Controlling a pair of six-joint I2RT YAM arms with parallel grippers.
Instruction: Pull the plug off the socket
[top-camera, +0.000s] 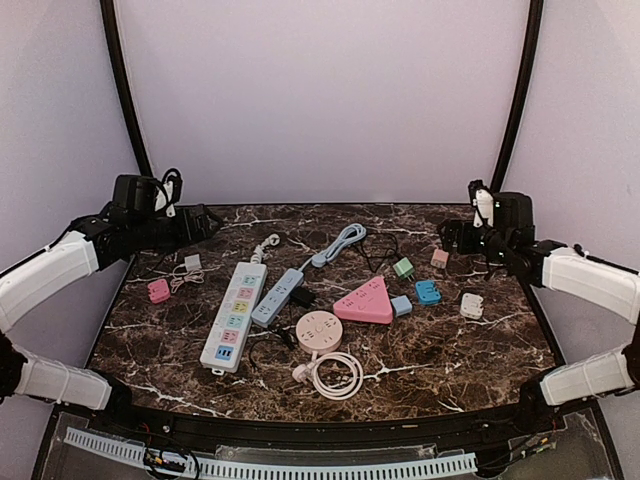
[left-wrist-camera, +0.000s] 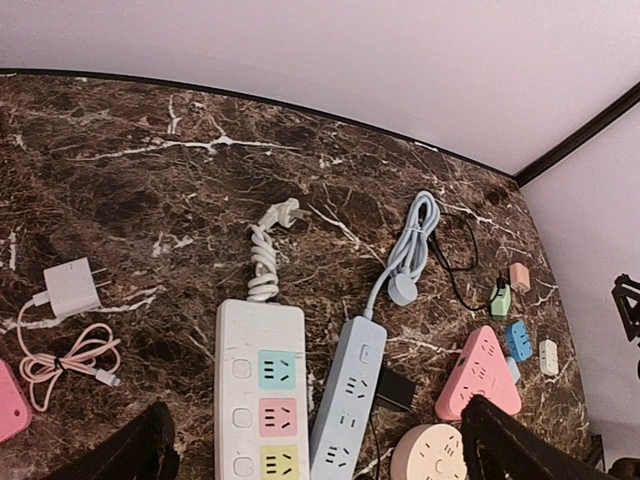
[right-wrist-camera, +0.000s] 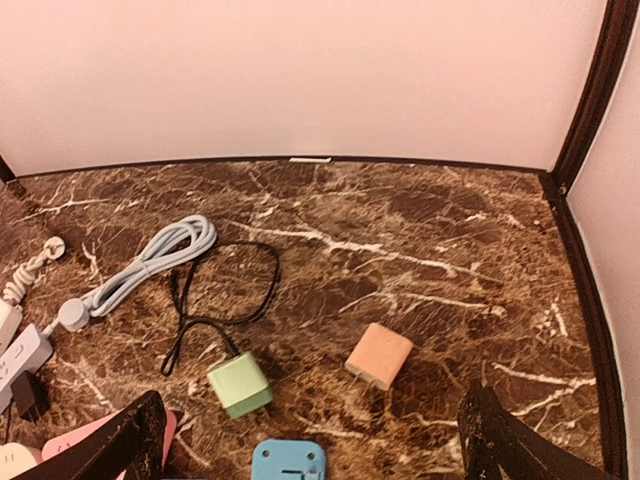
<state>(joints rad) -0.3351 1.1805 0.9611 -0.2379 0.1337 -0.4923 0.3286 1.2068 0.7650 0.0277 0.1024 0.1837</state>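
Worktop (top-camera: 450, 340): dark marble, cluttered.
Plug (top-camera: 302, 297): small, light, rigid, probably snug in blue strip (top-camera: 277, 296); pinch its sides.
Left end effector (top-camera: 205, 219): released, empty.
Right end effector (top-camera: 450, 237): released, empty.

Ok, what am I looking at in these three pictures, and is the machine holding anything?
It is a robot with two arms bolted at the near edge of a marble table. One picture looks from above and behind; the other two come from a camera on each wrist, the dark shapes at the bottom being that arm's fingers. On it lie a white power strip, a blue power strip with a black plug at its side, a pink triangular socket, a round socket and a green adapter. The left gripper and right gripper stand open, holding nothing.
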